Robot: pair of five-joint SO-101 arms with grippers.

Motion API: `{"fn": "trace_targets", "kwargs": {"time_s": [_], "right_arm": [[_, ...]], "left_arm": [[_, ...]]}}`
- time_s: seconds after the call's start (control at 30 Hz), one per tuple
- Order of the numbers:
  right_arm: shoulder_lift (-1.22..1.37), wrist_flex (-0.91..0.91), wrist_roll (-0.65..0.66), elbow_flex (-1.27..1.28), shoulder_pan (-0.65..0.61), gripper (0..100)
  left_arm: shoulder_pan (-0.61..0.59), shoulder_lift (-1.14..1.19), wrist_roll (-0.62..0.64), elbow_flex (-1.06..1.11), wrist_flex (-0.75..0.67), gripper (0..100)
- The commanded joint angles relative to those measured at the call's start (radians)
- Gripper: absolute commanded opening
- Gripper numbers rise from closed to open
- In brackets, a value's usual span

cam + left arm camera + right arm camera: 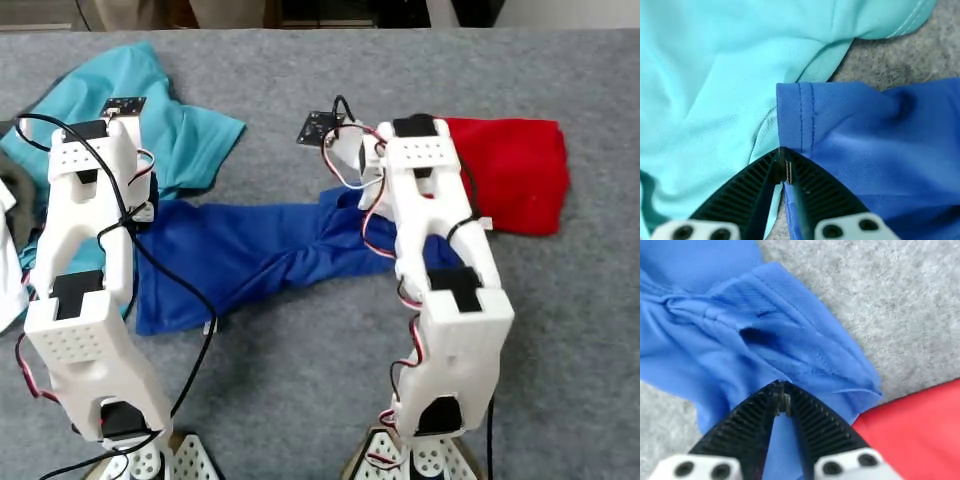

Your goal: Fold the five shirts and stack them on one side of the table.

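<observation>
The red cloth shirt (510, 170) lies folded far right; left gripper (785, 172) and right gripper (783, 402) each clamp the unfolded blue knit shirt (250, 250).

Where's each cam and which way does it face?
High view: fixed above, looking down on the table; left arm and right arm show.
Left wrist view: on that arm, facing teal shirt; left tool shows.
Right wrist view: on that arm, facing blue shirt; right tool shows.
All share the blue shirt, pinched by both tools.
</observation>
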Motion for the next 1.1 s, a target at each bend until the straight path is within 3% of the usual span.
{"fn": "trace_targets", "kwargs": {"time_s": [0.0,0.2,0.33,0.43,0.77,1.07], "right_arm": [[0.044,0.049,-0.009,-0.085,0.015,0.2],[0.073,0.078,-0.014,-0.084,0.044,0.2],[-0.036,0.241,-0.008,-0.068,0.041,0.2],[-0.142,0.238,-0.006,0.005,0.042,0.2],[-0.312,-0.049,-0.015,0.453,-0.082,0.2],[-0.315,-0.157,-0.075,0.450,-0.094,0.2]], "left_arm": [[0.009,-0.016,-0.009,-0.034,0.008,2],[0.009,-0.013,-0.009,-0.034,0.008,2],[0.006,-0.013,-0.009,-0.034,0.008,2],[0.008,-0.015,-0.009,-0.034,0.008,2],[0.021,-0.008,-0.009,-0.034,0.008,2],[0.021,-0.013,-0.009,-0.017,0.003,2]]}}
